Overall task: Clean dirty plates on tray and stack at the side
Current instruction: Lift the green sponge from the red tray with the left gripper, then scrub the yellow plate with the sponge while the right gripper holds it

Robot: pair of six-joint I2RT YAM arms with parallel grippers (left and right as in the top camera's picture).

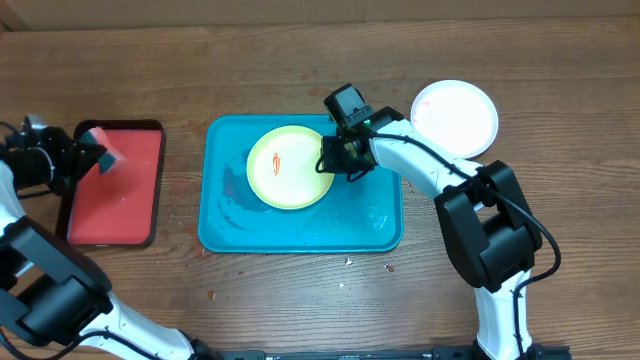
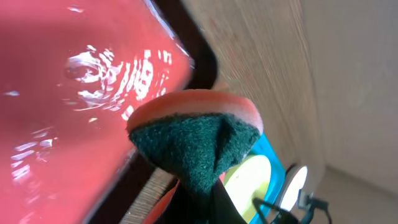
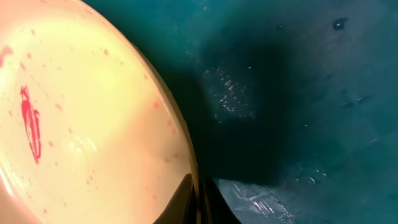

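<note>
Scrub step, I'd say. The right gripper [image 1: 337, 160] looks pinched on the right rim of the yellow plate [image 1: 285, 168], but that wrist view is too tight to be sure. The plate's on the tray [image 1: 300, 235], red smear uncleaned. The left gripper [image 1: 95, 155] clamps a sponge [image 2: 193, 137] over the red tray [image 1: 120, 205] and needs bringing across. A white plate [image 1: 455, 117] sits aside on the wooden surface [image 1: 300, 50]. Barely any room shows.
</note>
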